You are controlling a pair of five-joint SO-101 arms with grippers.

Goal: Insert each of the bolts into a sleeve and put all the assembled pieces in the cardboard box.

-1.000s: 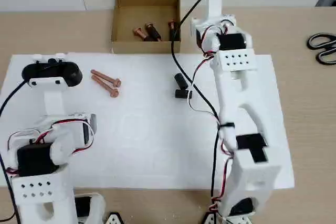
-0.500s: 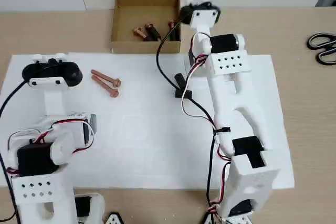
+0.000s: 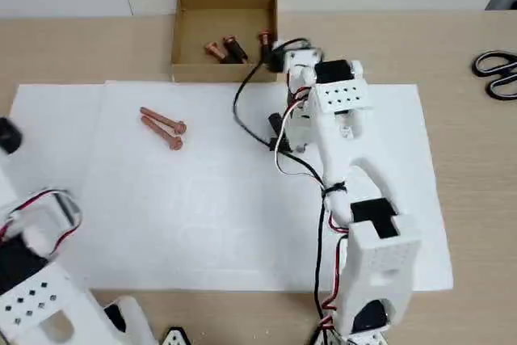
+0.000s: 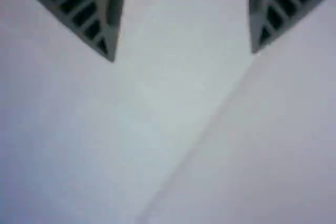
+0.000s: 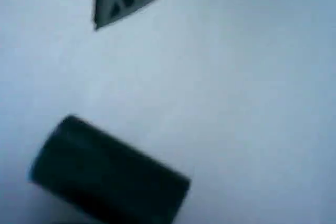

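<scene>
Parks right gripper [image 3: 292, 136] over black sleeve [image 5: 107, 182] near cardboard box [image 3: 222, 74], likely for pickup; cannot tell its opening. Holds left gripper [image 4: 181, 48] agape, far from box. Leaves bolts [image 3: 162, 119] unsleeved beside box.

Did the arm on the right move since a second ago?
Yes. The right arm pulled back from beside the cardboard box toward its own base, and its wrist now hangs over a black sleeve on the white sheet.

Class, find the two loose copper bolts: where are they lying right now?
In the high view the two bolts lie side by side on the white sheet, towards the robot's left, just short of the cardboard box.
</scene>
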